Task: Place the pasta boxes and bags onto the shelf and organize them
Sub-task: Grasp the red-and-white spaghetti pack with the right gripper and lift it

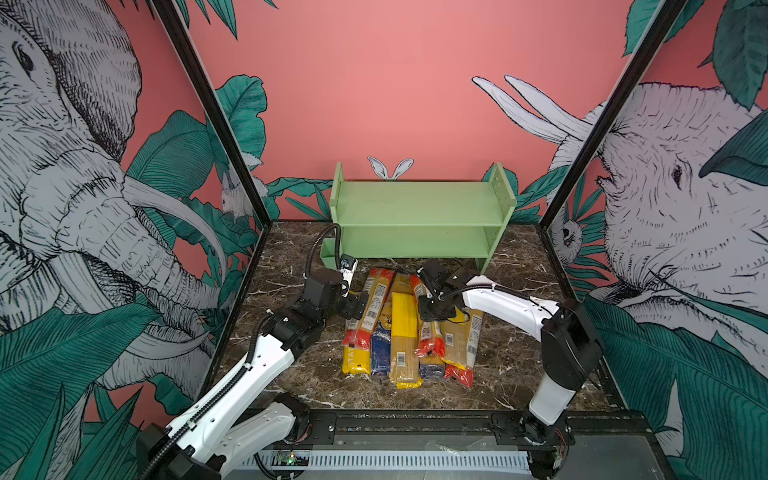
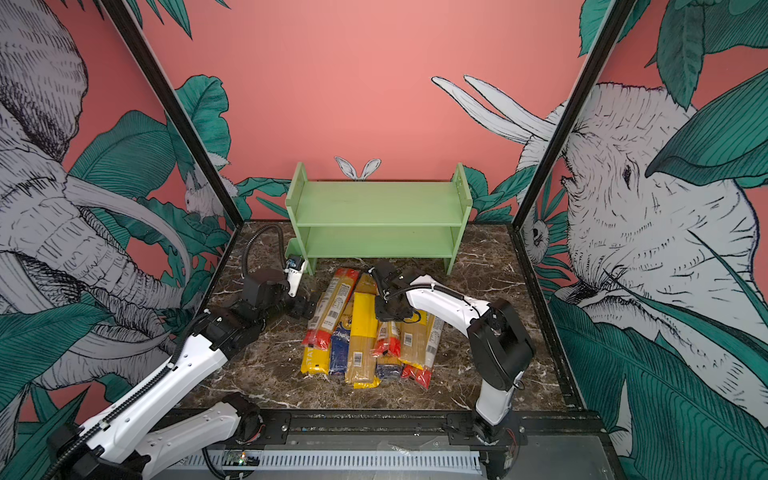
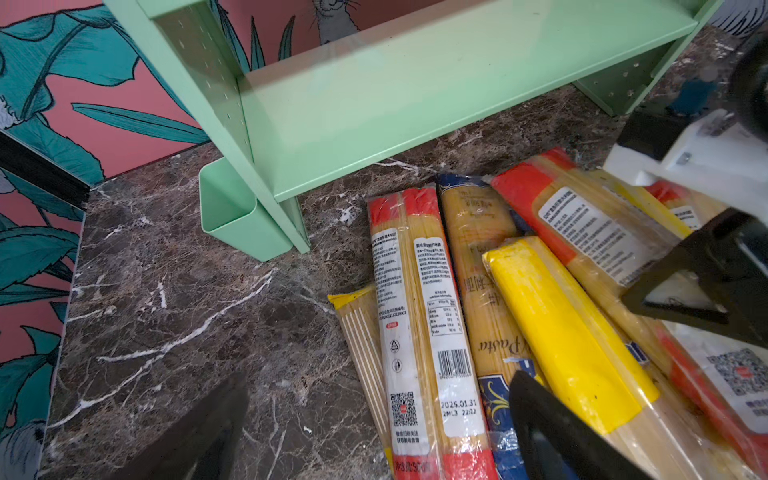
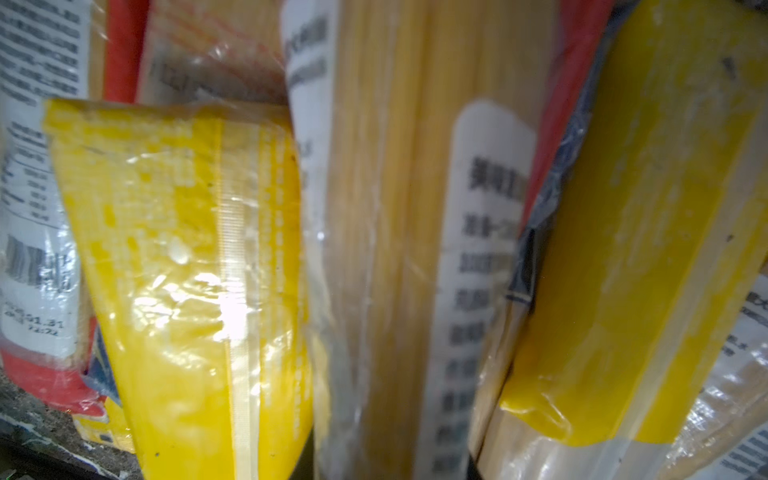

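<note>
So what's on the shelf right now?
Nothing visible: both boards of the shelf look bare. The lower board's rear is covered by the top board. Pasta packets lie in front.

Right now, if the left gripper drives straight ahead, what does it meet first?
Probably the red-ended packet with white labels, lying just ahead of the open left gripper; depth is unclear.

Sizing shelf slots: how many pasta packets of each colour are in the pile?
Red-ended packets: 3
Yellow packets: 3
Blue packets: 2
Total: 8 countable in a top view; overlaps may hide more.
</note>
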Controlling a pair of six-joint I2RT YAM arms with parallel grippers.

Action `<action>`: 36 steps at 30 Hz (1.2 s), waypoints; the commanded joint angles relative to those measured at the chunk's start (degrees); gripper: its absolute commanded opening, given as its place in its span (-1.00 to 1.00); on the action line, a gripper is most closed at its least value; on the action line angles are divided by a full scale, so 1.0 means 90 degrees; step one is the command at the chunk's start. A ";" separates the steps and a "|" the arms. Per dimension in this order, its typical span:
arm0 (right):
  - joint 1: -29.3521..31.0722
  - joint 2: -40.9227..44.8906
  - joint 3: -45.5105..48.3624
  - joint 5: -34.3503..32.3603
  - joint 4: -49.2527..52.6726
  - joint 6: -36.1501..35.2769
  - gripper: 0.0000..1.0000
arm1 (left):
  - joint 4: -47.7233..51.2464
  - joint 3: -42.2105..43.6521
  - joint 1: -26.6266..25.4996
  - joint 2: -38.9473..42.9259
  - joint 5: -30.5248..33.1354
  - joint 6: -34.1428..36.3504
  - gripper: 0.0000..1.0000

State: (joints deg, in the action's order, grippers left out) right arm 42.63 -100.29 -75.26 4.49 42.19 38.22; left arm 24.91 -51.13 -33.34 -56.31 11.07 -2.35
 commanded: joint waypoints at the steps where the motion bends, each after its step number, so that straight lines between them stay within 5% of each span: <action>1: 0.0029 0.0070 0.0259 0.0002 0.0367 -0.0180 -0.90 | -0.0168 -0.0343 -0.0024 -0.0189 -0.0083 0.0045 0.95; 24: -0.0291 0.2198 0.0738 0.0302 0.1300 -0.0852 -1.00 | -0.0067 -0.0367 -0.0023 -0.0183 -0.0522 -0.0290 0.87; 36: -0.0694 0.3087 -0.0350 0.0507 0.2458 -0.1072 -1.00 | -0.0466 -0.0782 -0.0061 -0.0721 -0.0680 -0.0034 0.87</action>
State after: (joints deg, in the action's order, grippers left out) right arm 36.67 -75.37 -73.32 8.60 63.61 30.26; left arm 23.20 -56.14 -33.43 -62.50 6.17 -3.42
